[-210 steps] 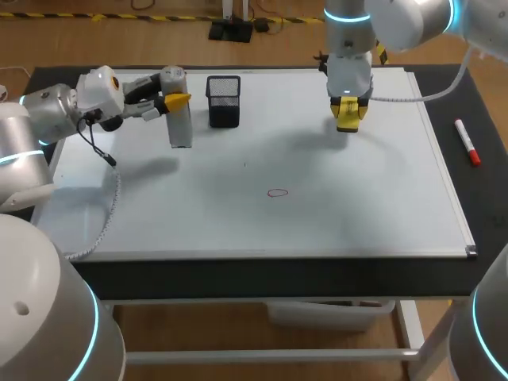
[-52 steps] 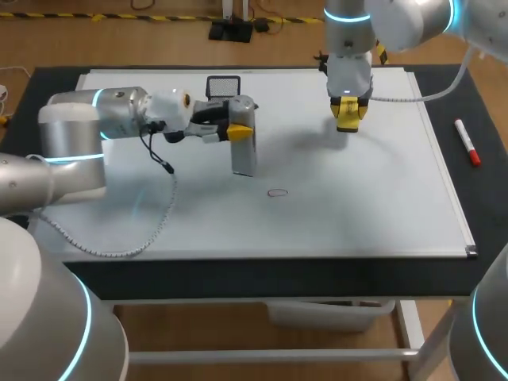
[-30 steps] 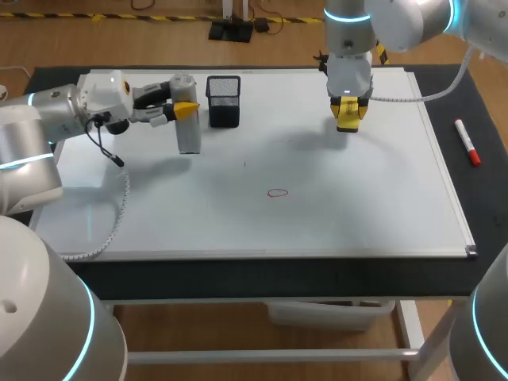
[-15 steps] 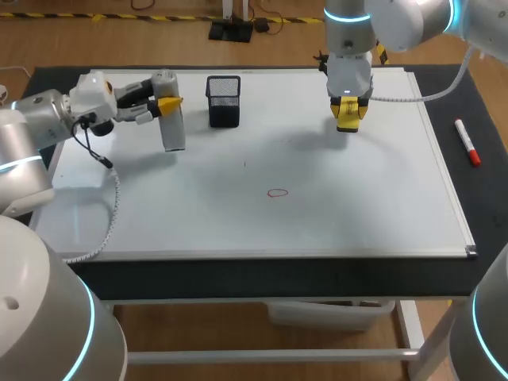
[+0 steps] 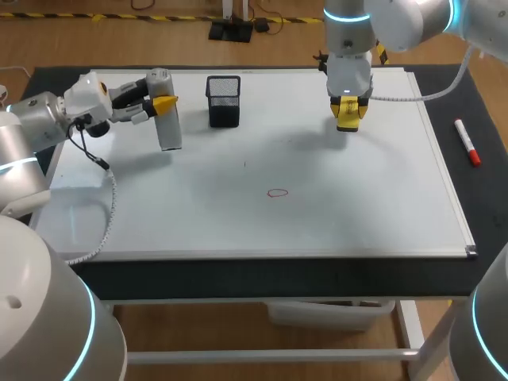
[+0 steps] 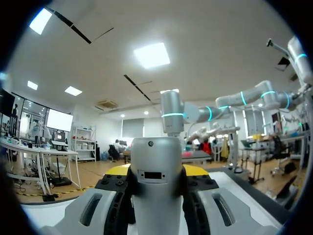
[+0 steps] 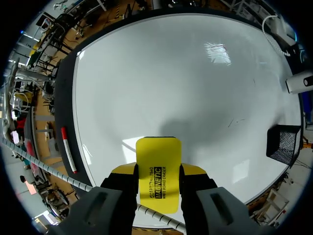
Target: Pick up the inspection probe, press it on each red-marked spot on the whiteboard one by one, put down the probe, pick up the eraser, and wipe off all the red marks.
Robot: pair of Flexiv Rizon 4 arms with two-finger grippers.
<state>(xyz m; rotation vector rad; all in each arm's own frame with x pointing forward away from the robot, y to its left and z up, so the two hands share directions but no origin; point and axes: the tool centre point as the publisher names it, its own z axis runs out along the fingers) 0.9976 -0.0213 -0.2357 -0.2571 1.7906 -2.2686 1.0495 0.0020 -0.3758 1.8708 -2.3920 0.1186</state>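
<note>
Left gripper (image 5: 163, 102): fingers clamped on the inspection probe (image 5: 167, 125), one on each side; the left wrist view shows the grey body pinched between the yellow tips.
Probe position: hanging upright near the whiteboard's (image 5: 357, 206) far-left part, just beside the black mesh cup (image 5: 224, 101). Its shadow falls apart from its base, so it looks lifted, not resting.
Change: under two seconds ago the probe is close by the red mark (image 5: 277, 192); since then the left arm pulls back leftward past the cup. Over the last half second the drift is slight.
Red mark: one small oval near mid-board, intact, well apart from the probe.
Right gripper (image 5: 347, 105): closed on the yellow eraser (image 7: 158, 166), hovering over the board's far-right part; no shift across the frames.
Red marker pen (image 5: 467, 141): lying off the board on the right, unmoved.
Reading: pressing seems finished. Wiping likely comes next, with the probe still held.
Watch: the cup stands close to the retreat path.
</note>
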